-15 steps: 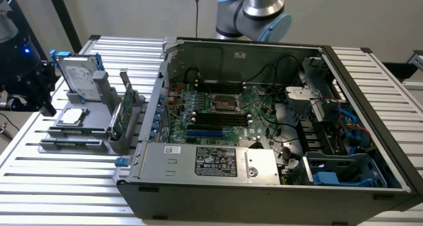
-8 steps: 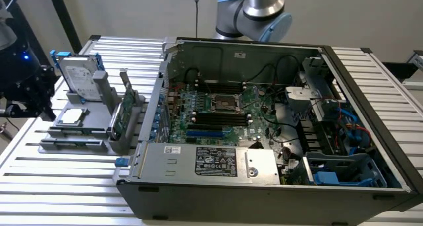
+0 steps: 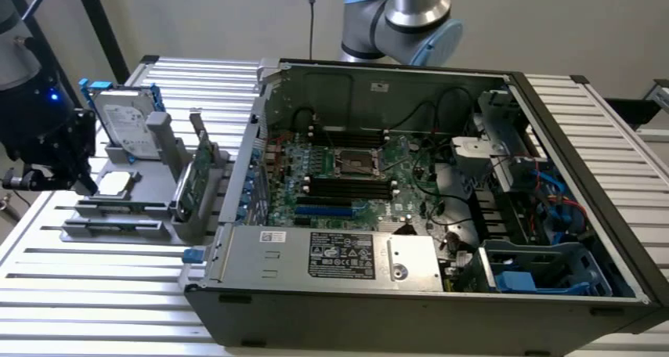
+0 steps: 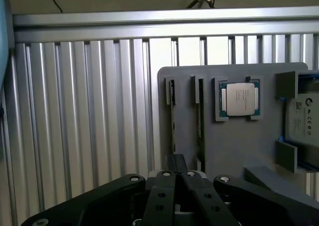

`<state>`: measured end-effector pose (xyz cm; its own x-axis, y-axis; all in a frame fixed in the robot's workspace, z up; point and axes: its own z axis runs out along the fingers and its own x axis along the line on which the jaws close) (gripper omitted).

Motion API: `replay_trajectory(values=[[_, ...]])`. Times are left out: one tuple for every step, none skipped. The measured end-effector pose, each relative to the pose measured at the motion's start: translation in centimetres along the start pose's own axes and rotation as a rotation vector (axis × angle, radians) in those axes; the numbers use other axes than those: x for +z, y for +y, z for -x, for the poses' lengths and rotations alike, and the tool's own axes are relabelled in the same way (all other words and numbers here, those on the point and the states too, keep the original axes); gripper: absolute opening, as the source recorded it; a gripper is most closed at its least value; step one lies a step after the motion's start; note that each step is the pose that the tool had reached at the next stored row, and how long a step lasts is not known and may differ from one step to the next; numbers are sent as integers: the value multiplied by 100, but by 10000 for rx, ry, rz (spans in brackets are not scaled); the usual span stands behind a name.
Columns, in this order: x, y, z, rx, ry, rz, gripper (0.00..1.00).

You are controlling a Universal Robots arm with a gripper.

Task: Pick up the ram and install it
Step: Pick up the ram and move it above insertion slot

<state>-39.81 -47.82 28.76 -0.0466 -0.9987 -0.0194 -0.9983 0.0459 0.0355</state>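
Roughly: exterior view, gripper (image 3: 47,178) hangs by the grey holder (image 3: 121,225), on the exterior view's left, above the worktop (image 3: 63,294). Wrist view: jaws drawn together, seemingly empty. The ram (image 4: 172,121) stands edge-up in its slot, long axis running straight ahead of them.

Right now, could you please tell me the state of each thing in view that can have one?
gripper: shut, holding nothing.
ram: standing in its holder slot, untouched.
processor: lying flat in a holder recess.
hard drive: leaning in the holder.
expansion card: standing upright in the holder.
computer case: side open.
processor socket: empty.
memory slots: empty.
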Motion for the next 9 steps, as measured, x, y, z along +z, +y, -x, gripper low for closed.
replay_trajectory(values=[[14, -2, 0, -7, 2, 1, 17], [33, -4, 0, -18, 2, 1, 17], [51, -5, -1, -31, 2, 1, 24], [70, -6, -2, -46, 2, 1, 24], [87, -7, -2, -61, 3, 2, 30], [105, -8, -2, -74, 4, 2, 36], [123, -9, -3, -90, 4, 3, 36], [141, -11, -3, -106, 5, 3, 42], [159, -12, -3, -122, 5, 3, 42]])
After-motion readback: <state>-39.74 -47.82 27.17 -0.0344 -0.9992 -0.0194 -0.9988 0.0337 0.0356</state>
